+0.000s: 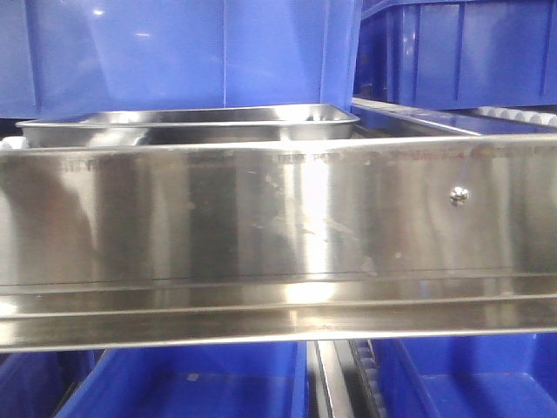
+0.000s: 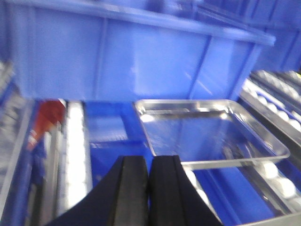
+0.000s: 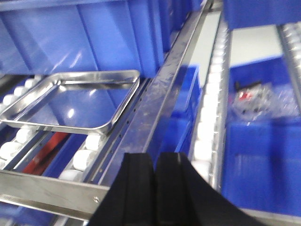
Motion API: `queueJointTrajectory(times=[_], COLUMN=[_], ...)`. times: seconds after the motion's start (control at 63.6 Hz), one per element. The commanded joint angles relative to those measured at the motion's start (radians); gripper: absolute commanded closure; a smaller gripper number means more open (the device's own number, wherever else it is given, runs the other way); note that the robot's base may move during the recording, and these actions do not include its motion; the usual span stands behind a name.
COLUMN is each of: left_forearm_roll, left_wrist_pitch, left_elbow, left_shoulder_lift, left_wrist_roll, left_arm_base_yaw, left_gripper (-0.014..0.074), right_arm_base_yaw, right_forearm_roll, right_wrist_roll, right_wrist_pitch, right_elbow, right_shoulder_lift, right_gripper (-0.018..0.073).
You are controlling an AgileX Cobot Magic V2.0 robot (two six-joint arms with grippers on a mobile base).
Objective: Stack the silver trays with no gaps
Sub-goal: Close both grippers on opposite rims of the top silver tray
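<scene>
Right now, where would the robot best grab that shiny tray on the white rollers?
Likely the near rim of the silver tray, approached from above with the left end effector, one finger inside the sloped wall and one outside. It lies flat and open-side up, so that thin rolled lip is the only pinchable part.

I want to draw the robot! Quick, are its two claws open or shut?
Left black gripper: shut, holding nothing.
Right black gripper: shut, holding nothing.
</scene>
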Motion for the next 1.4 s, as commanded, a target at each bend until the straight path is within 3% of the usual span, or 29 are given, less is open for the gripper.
queueJointTrajectory(times=[0.0, 0.126, 0.236, 0.456, 0.566, 0.708, 0.802, 0.975, 1.148, 1.289, 1.384], left_forearm_roll=[0.002, 0.131, 0.173, 0.187, 0.187, 0.296, 0.339, 0.339, 0.363, 0.364, 0.364], left_wrist_pitch=[-0.068, -0.128, -0.094, -0.121, -0.095, -0.095, -0.098, -0.125, -0.149, -0.191, -0.208], left_elbow=[-0.019, -0.068, -0.124, -0.213, -0.262, -0.29, -0.301, -0.301, -0.301, -0.305, -0.318], left_shoulder_lift=[0.053, 0.141, 0.231, 0.428, 0.537, 0.645, 0.711, 0.795, 0.856, 0.894, 0.919], left_wrist_roll=[-0.016, -0.016, -0.09, -0.191, -0.202, -0.38, -0.385, -0.385, -0.383, -0.339, -0.339], left_arm_base_yaw=[-0.087, -0.255, -0.332, -0.342, -0.342, -0.342, -0.342, -0.342, -0.342, -0.342, -0.342], left_gripper=[0.0594, 0.0594, 0.0595, 0.0605, 0.0605, 0.0605, 0.0605, 0.0605, 0.0605, 0.0586, 0.0526], right_arm_base_yaw=[0.039, 0.181, 0.296, 0.377, 0.388, 0.421, 0.457, 0.538, 0.614, 0.622, 0.62], right_forearm_roll=[0.018, 0.013, -0.074, -0.238, -0.256, -0.305, -0.38, -0.557, -0.649, -0.679, -0.703], right_wrist_roll=[-0.004, -0.004, -0.004, 0.225, 0.271, 0.367, 0.443, 0.615, 0.668, 0.672, 0.672], right_wrist_pitch=[-0.009, -0.009, -0.009, -0.081, -0.086, -0.113, -0.112, -0.062, -0.019, 0.071, 0.124], right_elbow=[-0.067, -0.172, -0.262, -0.401, -0.432, -0.441, -0.461, -0.519, -0.61, -0.701, -0.748], right_shoulder_lift=[0.124, 0.292, 0.421, 0.628, 0.702, 0.791, 0.863, 0.991, 1.108, 1.204, 1.25], right_gripper=[0.0637, 0.0637, 0.0637, 0.0637, 0.0637, 0.0637, 0.0637, 0.0637, 0.0637, 0.0637, 0.0637])
